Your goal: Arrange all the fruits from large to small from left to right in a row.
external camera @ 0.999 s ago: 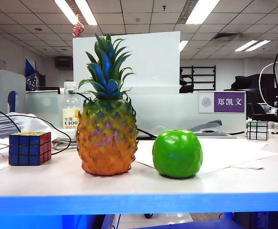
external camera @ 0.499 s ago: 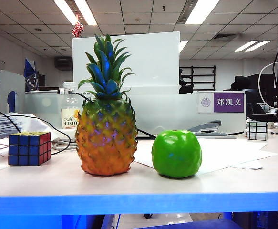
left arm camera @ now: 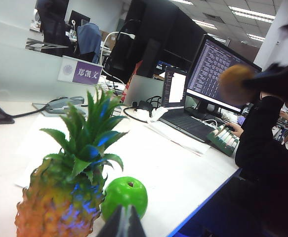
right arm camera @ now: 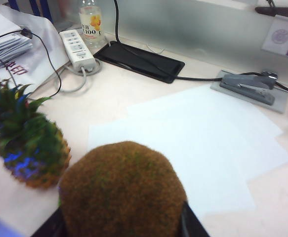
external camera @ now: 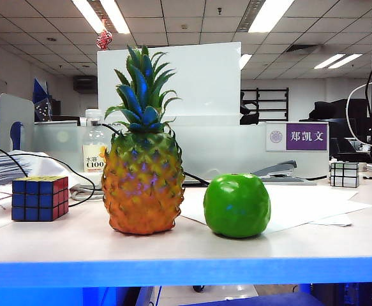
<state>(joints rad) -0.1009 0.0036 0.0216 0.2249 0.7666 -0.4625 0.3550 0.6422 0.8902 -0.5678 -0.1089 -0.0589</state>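
1. The white worktop (external camera: 77,245) carried the fruit, loose white paper sheets (external camera: 300,204) and office clutter.
2. The pineapple (external camera: 143,172) stood upright left of centre in the exterior view, green crown up, its base on the worktop.
3. The green apple (external camera: 237,205) sat just right of the pineapple, near it but apart, at the edge of the paper sheets.
4. A Rubik's cube (external camera: 39,197) rested well left of the pineapple; a second, paler cube (external camera: 344,173) stood far back on the right.
5. A water bottle (external camera: 94,150) stood behind the pineapple, and a grey stapler (right arm camera: 248,87) lay beyond the paper.
6. The brown kiwi (right arm camera: 123,190) was raised above the worktop, pinched in the right claw (right arm camera: 121,222), whose dark fingers showed at either side of it; in the left wrist view it appeared as a blurred brown shape high above the worktop's edge.
7. The left claw (left arm camera: 123,223) was held off to the side of the pineapple and apple, its tips pressed together and holding nothing.
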